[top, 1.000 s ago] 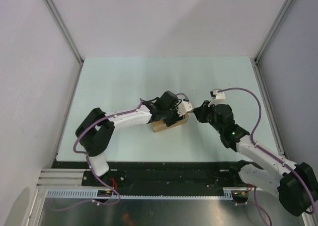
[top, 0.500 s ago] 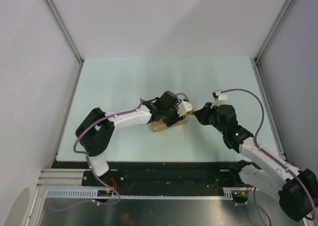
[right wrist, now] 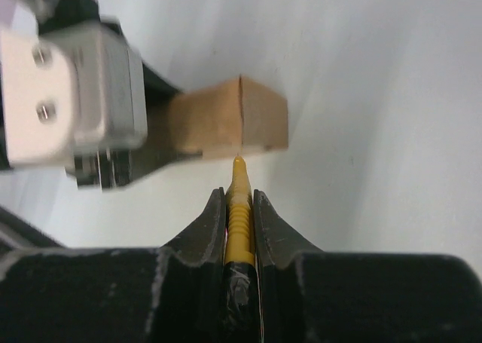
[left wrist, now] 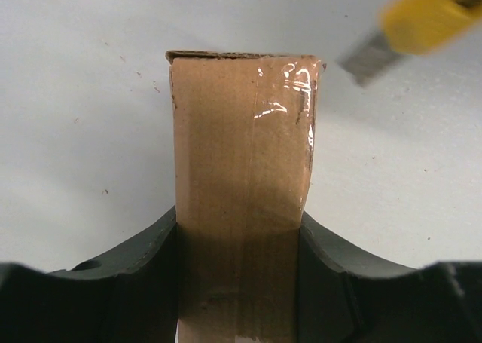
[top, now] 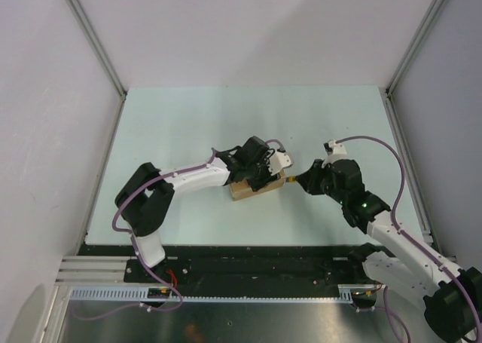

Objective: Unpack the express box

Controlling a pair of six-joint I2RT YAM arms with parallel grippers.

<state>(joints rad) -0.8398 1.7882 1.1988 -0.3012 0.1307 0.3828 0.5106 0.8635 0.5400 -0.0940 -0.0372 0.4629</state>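
A: Where's the box?

B: The box [top: 254, 188] lies flat on the table [top: 188, 124], just below centre of the overhead view. The left gripper [left wrist: 239, 234] is clamped on its two long sides. A taped end sticks out toward the top of the left wrist frame.

A: And the right?

B: The right gripper [right wrist: 239, 198] is squeezed tight on the knife [right wrist: 239, 173], with the yellow handle pinched between the jaws and the tip pointing up the frame. The tip sits right at the box, at a vertical line [right wrist: 240, 105] that could be a seam or a corner. Can't tell if it touches.

A: Step?

B: Looks like slitting the tape [left wrist: 290, 94]. No cut shows and the end is shut, so I'd call it early in the task.

A: How to do it well?

B: My read is to line the blade [left wrist: 367, 58] up with the tape and go shallow. Draw it along rather than stabbing, so whatever is inside isn't nicked. The left grip has to be firm enough to stop the box sliding or twisting, but a harder squeeze probably dents thin cardboard. Run the cut away from the left fingers [left wrist: 151, 264].
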